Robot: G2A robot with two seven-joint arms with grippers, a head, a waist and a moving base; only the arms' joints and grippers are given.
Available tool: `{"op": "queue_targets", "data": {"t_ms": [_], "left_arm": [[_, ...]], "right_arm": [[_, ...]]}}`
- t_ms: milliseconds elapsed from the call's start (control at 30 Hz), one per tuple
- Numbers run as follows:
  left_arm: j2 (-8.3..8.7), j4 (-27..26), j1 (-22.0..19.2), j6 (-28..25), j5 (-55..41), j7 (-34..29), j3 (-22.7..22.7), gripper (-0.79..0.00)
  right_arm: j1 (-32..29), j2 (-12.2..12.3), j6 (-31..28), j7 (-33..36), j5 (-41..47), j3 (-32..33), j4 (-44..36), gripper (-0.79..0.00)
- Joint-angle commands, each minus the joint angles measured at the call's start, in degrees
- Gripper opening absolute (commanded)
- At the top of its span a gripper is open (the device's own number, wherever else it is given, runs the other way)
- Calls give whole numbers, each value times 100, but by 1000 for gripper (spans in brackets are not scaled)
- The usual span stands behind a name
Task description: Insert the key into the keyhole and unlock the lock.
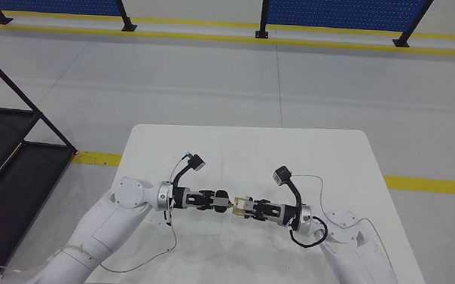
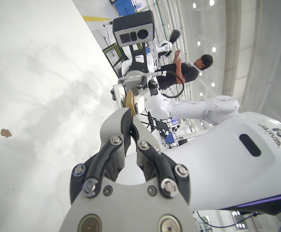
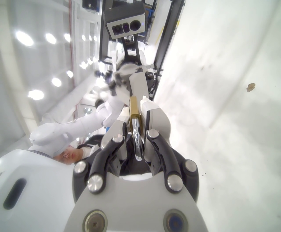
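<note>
Lock [image 3: 134, 113], brass, is held above the white table [image 1: 325, 160] near its front middle, clamped between the closed fingers of the right gripper [image 3: 135, 103]. The right wrist view shows its silver shackle pointing back into the palm, while from above the lock reads as a brass patch between the two wrists. Opposite, the left gripper [image 2: 131, 115] meets the lock tip to tip, fingers pinched together; what they pinch is hidden. Both wrist views show a small brown scrap [image 2: 6, 133] on the table, well apart. A black rack [image 1: 16, 165] stands off the table's left side.

Gold lock [image 3: 134, 109], white table [image 1: 250, 146] w/ brown speck [image 3: 251, 87].
</note>
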Motion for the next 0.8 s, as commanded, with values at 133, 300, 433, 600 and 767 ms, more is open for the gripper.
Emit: {"op": "queue_targets", "data": {"t_ms": [133, 300, 433, 600, 767], "left_arm": [[-2, -4, 6, -24, 13, 35, -12, -785], [-5, 10, 4, -34, 2, 50, -18, -785], [-8, 13, 4, -37, -9, 44, -17, -785], [-9, 22, 0, -44, -29, 13, -18, -785], [-8, 22, 15, -45, -67, -32, -25, -705]], "right_arm": [[26, 13, 15, 43, 58, -37, 15, -785], [54, 25, 36, 70, 76, -70, 29, -785], [61, 33, 12, 49, 107, -80, 39, -785], [70, 47, 9, 21, 123, -76, 45, -785], [77, 62, -10, -7, 146, -65, 65, -785]]}}
